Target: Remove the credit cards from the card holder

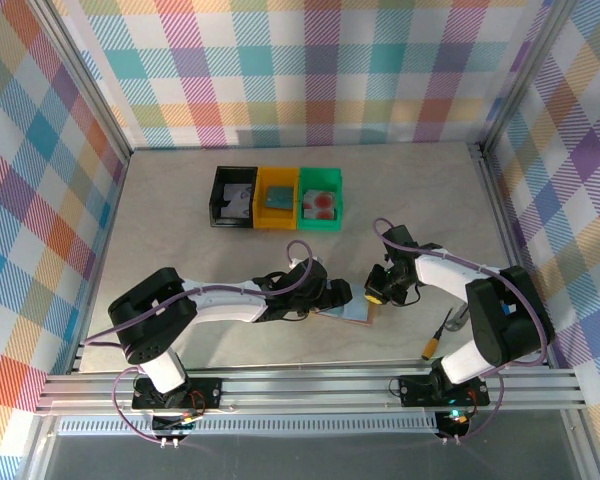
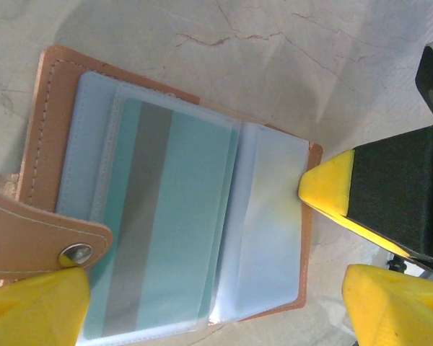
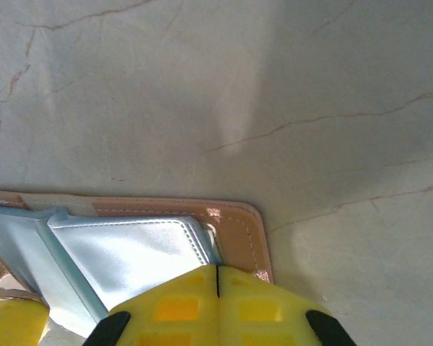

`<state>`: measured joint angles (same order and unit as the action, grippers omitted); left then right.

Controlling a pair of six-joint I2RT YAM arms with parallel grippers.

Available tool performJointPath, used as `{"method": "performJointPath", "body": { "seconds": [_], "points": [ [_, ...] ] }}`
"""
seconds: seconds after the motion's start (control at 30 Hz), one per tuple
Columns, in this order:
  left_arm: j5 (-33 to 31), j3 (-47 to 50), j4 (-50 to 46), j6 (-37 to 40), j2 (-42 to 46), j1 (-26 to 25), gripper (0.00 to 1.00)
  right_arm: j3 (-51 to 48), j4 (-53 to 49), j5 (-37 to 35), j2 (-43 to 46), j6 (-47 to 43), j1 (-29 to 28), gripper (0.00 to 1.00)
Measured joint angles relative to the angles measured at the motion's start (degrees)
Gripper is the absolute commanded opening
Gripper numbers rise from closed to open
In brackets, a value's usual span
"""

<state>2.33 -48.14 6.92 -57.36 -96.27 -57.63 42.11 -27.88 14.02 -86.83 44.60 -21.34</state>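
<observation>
Pale marbled tabletop [image 1: 180,220] under plaid walls carries the card holder [image 2: 47,137], stitched tan leather splayed flat between my arms, with a teal credit card [image 2: 173,231] in its glossy clear sleeve. My left gripper [image 1: 338,295] hangs over it, jaws spread wide and empty. My right gripper [image 3: 218,295] is pinched closed, its tips touching the holder's edge. Both forearms reach inward, low.
</observation>
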Motion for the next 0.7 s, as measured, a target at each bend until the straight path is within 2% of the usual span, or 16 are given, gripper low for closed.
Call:
{"method": "performJointPath", "body": {
  "seconds": [0.7],
  "points": [
    [-0.9, -3.5, -6.3, 0.4, 2.3, -2.5, 0.90, 0.0, 0.0, 0.0, 0.0, 0.0, 0.0, 0.00]
  ]
}}
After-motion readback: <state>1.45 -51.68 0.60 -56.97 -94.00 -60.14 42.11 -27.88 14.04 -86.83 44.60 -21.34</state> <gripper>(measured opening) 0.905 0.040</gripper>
